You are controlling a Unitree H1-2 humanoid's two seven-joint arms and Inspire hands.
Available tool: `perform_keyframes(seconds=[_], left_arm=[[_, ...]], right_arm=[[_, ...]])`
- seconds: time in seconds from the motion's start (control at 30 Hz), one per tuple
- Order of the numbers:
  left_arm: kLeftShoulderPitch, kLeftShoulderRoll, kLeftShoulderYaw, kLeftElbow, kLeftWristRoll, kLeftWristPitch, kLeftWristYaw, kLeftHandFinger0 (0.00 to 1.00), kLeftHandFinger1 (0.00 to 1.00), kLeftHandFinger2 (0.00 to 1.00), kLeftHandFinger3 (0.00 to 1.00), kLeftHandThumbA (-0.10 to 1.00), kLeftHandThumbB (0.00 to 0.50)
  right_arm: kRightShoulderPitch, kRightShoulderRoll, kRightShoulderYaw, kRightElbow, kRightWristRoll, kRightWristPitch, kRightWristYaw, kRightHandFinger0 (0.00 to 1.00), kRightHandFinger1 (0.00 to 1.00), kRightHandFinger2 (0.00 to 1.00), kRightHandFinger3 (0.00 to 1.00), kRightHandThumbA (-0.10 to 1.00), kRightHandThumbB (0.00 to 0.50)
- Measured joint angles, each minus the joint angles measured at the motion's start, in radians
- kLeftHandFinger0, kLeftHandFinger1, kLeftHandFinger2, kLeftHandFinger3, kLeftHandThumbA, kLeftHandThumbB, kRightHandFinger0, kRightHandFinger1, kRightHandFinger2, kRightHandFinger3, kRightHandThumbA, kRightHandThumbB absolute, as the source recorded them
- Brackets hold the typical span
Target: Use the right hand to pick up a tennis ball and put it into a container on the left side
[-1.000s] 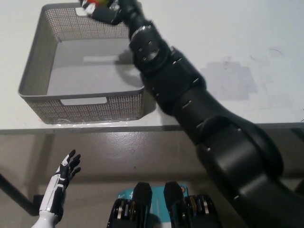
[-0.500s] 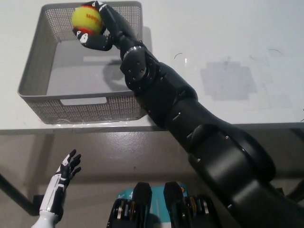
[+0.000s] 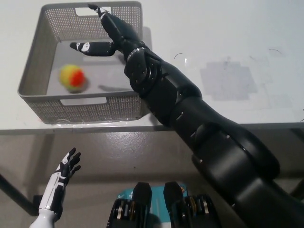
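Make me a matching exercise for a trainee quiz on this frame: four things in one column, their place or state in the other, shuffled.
1. yellow-and-orange tennis ball
2. black right hand
3. white left hand
4. grey mesh plastic basket

A. open, low beside the table
B. on the white table, at its left
C. open, over the basket
D. inside the basket, blurred

Pairs: 1-D, 2-C, 3-A, 4-B

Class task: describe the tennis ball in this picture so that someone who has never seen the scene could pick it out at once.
Find the grey mesh basket at the left end of the white table. Look inside it, towards its near wall, below the open black right robot hand. The tennis ball lies there, slightly blurred: the only round, yellow-and-orange thing among grey and black.
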Motion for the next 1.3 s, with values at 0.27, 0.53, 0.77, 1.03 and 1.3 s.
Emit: perform_keyframes(seconds=[0.27, 0.53, 0.77, 1.03, 1.3], left_arm=[[-0.01, 0.008, -0.003, -0.002, 0.001, 0.0, 0.0, 1.0, 1.0, 1.0, 1.0, 1.0, 0.261], [-0.01, 0.01, -0.004, -0.004, 0.001, 0.005, -0.001, 1.0, 1.0, 1.0, 1.0, 1.0, 0.29], [-0.01, 0.01, -0.003, -0.002, 0.001, 0.007, -0.001, 1.0, 1.0, 1.0, 1.0, 1.0, 0.268], [-0.009, 0.009, -0.003, 0.0, 0.0, 0.008, -0.001, 1.0, 1.0, 1.0, 1.0, 1.0, 0.247], [-0.008, 0.009, -0.003, 0.006, -0.002, 0.008, -0.002, 1.0, 1.0, 1.0, 1.0, 1.0, 0.224]], right_arm=[[0.0, -0.036, -0.023, -0.048, 0.0, 0.001, 0.018, 1.0, 1.0, 1.0, 1.0, 1.0, 0.43], [0.051, -0.144, -0.084, -0.347, 0.006, 0.004, 0.028, 1.0, 1.0, 1.0, 1.0, 1.0, 0.378], [0.241, -0.215, -0.126, -0.625, 0.008, 0.03, 0.045, 1.0, 1.0, 1.0, 1.0, 1.0, 0.336], [0.504, -0.275, -0.192, -0.9, 0.043, 0.052, 0.059, 1.0, 1.0, 1.0, 1.0, 1.0, 0.373], [0.835, -0.304, -0.251, -1.193, 0.122, 0.058, 0.079, 1.0, 1.0, 1.0, 1.0, 1.0, 0.267]])
